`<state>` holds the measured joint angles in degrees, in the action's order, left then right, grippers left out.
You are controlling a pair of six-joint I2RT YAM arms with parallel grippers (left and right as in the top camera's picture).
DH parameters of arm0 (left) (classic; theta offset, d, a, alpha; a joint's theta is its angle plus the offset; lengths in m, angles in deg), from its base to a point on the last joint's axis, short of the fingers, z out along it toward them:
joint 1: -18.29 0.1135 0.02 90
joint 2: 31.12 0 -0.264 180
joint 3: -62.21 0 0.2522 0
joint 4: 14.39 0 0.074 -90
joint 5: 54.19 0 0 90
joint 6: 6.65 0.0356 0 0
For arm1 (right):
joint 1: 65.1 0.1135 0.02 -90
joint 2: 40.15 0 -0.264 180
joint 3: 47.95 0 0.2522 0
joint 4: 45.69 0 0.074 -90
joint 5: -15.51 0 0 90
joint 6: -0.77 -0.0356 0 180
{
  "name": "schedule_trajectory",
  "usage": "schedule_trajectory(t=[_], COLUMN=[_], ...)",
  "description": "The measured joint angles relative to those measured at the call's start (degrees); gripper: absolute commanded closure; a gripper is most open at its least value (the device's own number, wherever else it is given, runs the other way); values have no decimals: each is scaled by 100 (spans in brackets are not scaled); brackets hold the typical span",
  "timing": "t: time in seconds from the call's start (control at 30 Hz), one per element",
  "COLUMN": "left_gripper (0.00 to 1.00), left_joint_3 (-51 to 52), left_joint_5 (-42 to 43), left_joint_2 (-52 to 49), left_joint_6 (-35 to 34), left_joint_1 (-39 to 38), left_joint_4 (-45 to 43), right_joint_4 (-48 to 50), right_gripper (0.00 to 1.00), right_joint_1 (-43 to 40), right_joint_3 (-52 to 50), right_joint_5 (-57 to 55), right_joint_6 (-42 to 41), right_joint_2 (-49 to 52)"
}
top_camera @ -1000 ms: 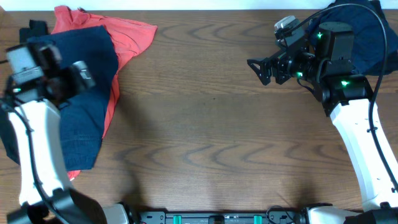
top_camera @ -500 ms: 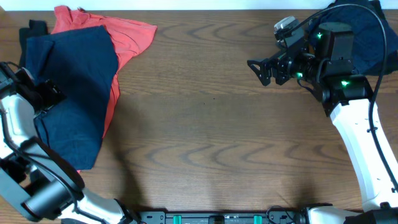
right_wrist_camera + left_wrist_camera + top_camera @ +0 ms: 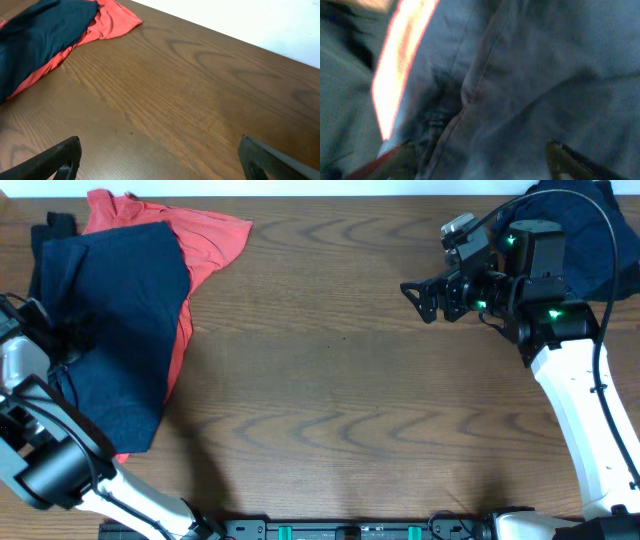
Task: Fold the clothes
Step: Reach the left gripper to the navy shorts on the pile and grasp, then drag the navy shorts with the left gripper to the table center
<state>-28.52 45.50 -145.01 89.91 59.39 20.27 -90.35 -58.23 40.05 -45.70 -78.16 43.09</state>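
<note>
A navy garment (image 3: 120, 330) lies at the table's left, on top of a red garment (image 3: 205, 240). My left gripper (image 3: 62, 340) is low over the navy garment's left edge. In the left wrist view its fingers (image 3: 480, 150) are wide open, with navy fabric (image 3: 545, 75) and a seam fold right beneath them and a strip of red (image 3: 395, 65) at the left. My right gripper (image 3: 420, 295) is open and empty above bare wood at the upper right. Its wrist view shows the open fingers (image 3: 160, 155) and the navy (image 3: 40, 30) and red (image 3: 115, 20) garments far off.
Another dark blue cloth (image 3: 590, 230) lies at the table's back right corner, behind the right arm. A small black item (image 3: 55, 225) sits at the back left by the garments. The brown wooden table (image 3: 340, 400) runs between the two arms.
My left arm has swung out to the table's left edge and come down onto the navy garment. The right arm has barely shifted.
</note>
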Motion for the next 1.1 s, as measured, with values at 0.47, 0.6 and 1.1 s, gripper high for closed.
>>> schedule_trajectory(t=[0.47,0.6,1.1], left_gripper=[92,94,94], left_joint_3=[0,0,-96], left_joint_5=[70,188,1292], left_joint_2=[55,737,2531], left_joint_6=[-39,-334,-852], left_joint_1=[-13,-175,-3283], left_joint_4=[-9,101,887], right_joint_4=[79,142,658], right_gripper=[1,2,6], right_joint_1=[48,48,-400], right_joint_3=[0,0,0], right_joint_5=[-11,-11,-4], right_joint_6=[-4,-4,-363], right_joint_2=[0,2,2])
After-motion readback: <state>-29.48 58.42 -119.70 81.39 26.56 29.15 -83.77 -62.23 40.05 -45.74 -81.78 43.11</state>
